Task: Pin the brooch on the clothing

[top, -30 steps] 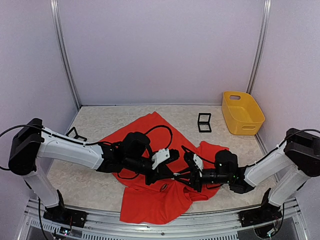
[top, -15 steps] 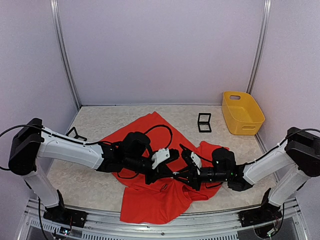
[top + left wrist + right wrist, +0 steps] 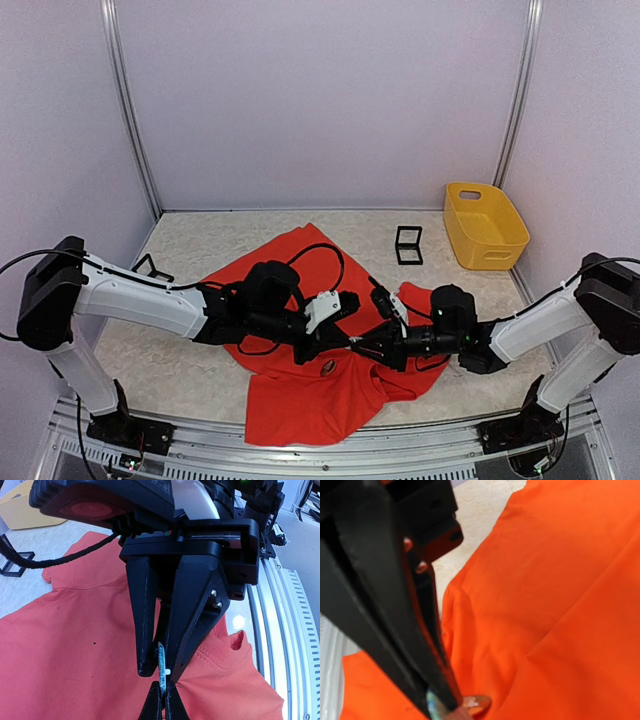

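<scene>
Two arms meet low over the red T-shirt [image 3: 300, 405], which the top view shows rumpled on the table [image 3: 190, 240] between them. The left wrist view adds what is too small to see there: the brooch [image 3: 161, 662], edge-on, pinched in the right gripper [image 3: 159, 671]'s narrow jaws. Just beneath it, the left gripper [image 3: 162, 702] is fully closed.

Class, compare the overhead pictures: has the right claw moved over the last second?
Yes. Against the fixed black frame, the right claw, gripping the brooch, has turned a little, almost in place.
</scene>
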`<state>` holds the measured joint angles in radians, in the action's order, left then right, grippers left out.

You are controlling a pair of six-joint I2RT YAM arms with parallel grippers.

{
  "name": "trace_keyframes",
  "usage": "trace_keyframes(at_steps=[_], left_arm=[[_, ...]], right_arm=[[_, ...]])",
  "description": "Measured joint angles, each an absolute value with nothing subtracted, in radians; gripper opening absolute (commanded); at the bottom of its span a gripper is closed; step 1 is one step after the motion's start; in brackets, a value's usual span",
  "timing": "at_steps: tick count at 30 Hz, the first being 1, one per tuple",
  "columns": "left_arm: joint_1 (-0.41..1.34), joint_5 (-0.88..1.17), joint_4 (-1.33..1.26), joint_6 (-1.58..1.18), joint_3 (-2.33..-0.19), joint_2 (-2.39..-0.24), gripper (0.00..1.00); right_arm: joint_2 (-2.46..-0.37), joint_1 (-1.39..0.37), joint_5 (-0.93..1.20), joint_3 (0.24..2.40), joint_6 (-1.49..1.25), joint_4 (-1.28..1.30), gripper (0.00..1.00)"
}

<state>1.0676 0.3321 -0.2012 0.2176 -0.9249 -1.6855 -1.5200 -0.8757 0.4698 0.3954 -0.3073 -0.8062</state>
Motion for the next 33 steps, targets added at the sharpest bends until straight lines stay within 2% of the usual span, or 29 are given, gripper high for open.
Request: trace_keyframes(at_steps=[7,15,20,22,26,28,33], left_arm=[[1.069,0.331,-0.201,0.218,-0.925,-1.686,0.0],[1.074,0.322,-0.197,0.215,-0.914,-1.682,0.0],[1.11,0.214,-0.166,0.236,-0.905,-1.68,0.0],[1.142,0.149,-0.139,0.267,-0.907,-1.682,0.1],[1.236,0.051,-0.006,0.354,-0.973,-1.727,0.43],[1.291,0.041,0.112,0.383,-1.055,-1.766,0.49],[1.359,0.074,0.345,0.413,-1.232,-1.806,0.53]], right_arm=[[-1.514,-0.865,0.474,0.378,-0.331,-0.819,0.22],[-1.499,-0.847,0.465,0.355,-0.327,-0.817,0.41],[-1.413,-0.828,0.444,0.322,-0.295,-0.797,0.41],[-1.356,-0.827,0.384,0.326,-0.281,-0.752,0.4],[-1.305,-0.812,0.193,0.362,-0.278,-0.603,0.27],[-1.302,-0.786,0.094,0.385,-0.303,-0.509,0.22],[-1.301,-0.672,-0.093,0.428,-0.388,-0.292,0.17]])
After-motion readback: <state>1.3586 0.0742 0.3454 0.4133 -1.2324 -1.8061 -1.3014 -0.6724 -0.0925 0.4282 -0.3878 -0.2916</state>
